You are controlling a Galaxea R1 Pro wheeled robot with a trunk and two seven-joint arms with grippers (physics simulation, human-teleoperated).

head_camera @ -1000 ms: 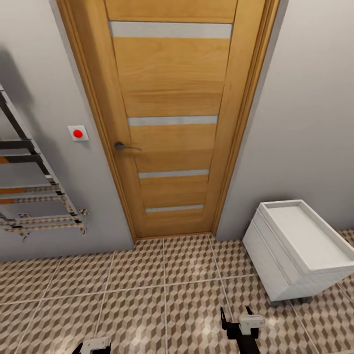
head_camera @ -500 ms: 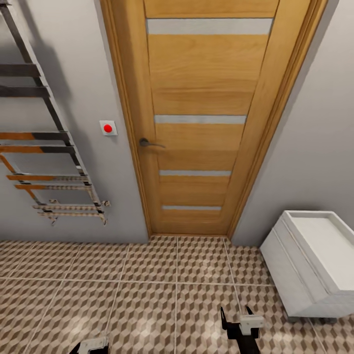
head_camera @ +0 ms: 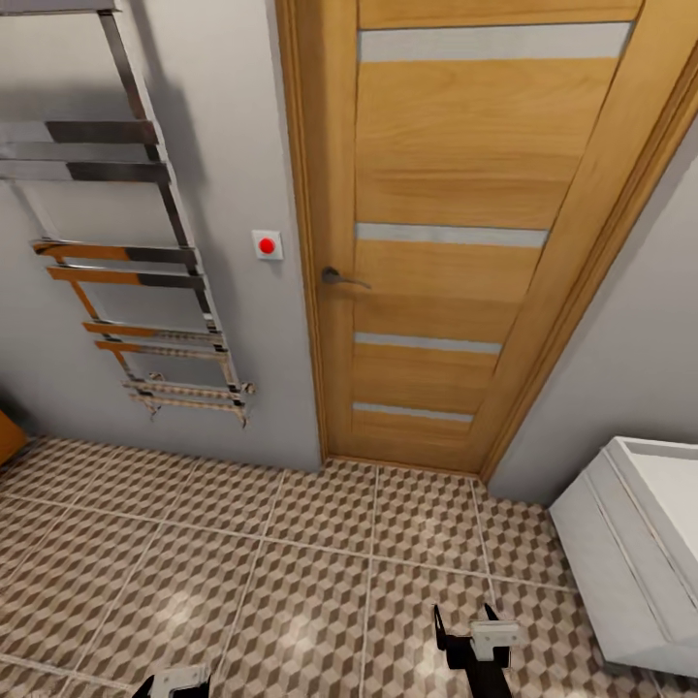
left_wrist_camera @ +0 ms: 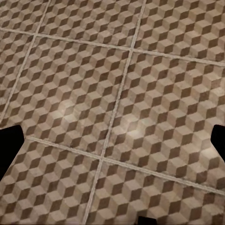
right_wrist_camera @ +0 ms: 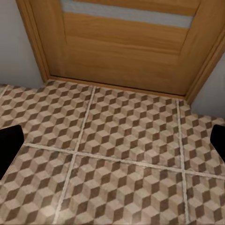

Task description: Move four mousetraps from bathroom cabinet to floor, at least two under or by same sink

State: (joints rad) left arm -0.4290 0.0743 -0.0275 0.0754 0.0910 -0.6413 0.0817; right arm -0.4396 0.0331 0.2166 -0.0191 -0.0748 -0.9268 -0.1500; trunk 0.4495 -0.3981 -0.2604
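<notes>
Where the head view looks down, the bathroom floor [head_camera: 291, 582], tiled in brown, beige and white cubes, is seen below a wooden door [head_camera: 456, 242]; the right gripper [head_camera: 472, 620] is held low, jaws parted. By the left wrist view, the left gripper's fingers [left_wrist_camera: 9, 140] are spread over tiles. By the right wrist view, tiles meet the door.

Head view: high, looking forward and down at the door [head_camera: 436, 242] and bathroom floor [head_camera: 291, 582]. Left wrist view: close above the tiles, facing down. Right wrist view: low, facing the door's foot; shares door and tiles with the head view.
</notes>
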